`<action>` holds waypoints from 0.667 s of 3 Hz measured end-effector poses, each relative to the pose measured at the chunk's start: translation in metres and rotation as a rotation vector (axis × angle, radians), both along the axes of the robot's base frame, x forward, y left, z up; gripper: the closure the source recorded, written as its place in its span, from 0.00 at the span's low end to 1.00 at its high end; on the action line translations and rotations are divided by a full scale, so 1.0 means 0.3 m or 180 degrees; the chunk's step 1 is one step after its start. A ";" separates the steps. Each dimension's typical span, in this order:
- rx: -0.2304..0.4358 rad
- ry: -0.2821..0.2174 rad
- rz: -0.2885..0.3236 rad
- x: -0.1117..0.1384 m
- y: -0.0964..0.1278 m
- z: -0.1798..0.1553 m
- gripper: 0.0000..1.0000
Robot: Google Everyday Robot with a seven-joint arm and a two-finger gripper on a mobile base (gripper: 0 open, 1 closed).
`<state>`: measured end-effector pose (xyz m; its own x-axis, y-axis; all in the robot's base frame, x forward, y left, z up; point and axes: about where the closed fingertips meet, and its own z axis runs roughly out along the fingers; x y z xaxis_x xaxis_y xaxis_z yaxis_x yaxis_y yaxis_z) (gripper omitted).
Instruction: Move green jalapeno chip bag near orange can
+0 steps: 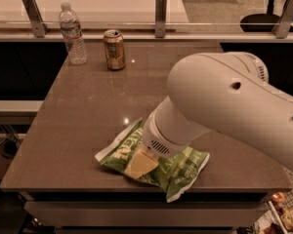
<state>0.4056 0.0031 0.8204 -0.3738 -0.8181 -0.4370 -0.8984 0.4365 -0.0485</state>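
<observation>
- The brown table (88,130) carries the green jalapeno chip bag (185,167) at its near edge, well apart from the orange can (114,49)
- The gripper (140,164) is down on the bag's middle; I cannot tell if it is clenched
- The bag looks light, soft and crinkly; a raised fold seems best to pinch

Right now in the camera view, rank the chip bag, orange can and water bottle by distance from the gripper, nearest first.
The gripper is at the table's near edge.
1. Green jalapeno chip bag: right under it, near edge.
2. Orange can: far edge.
3. Water bottle: far-left corner, beyond the can.
</observation>
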 end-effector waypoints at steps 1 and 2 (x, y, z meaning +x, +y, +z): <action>-0.0002 -0.0006 0.0004 -0.001 0.002 0.001 0.64; -0.0005 -0.0010 0.0008 -0.003 0.004 0.003 0.88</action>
<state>0.4047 0.0042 0.8213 -0.3704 -0.8197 -0.4369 -0.8994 0.4341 -0.0520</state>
